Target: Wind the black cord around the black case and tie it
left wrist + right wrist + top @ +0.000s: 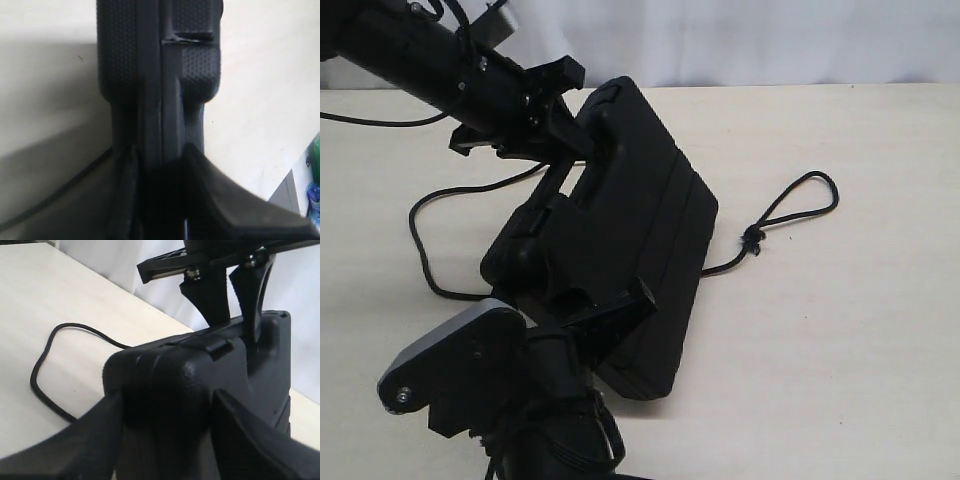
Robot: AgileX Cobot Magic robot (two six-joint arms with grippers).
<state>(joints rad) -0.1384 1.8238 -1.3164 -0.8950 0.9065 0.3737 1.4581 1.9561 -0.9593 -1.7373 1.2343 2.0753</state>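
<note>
Case (650, 215), closed, between left claw (565, 150) and right claw (590, 303)

The black case (640, 215) rests tilted on the counter (860, 350). The black cord (752, 238) lies looped to its right and slack to its left.

A pale cream desk (840, 350) fills the view; behind its far edge hangs a white, evenly lit backdrop (770, 40) with soft folds
</note>
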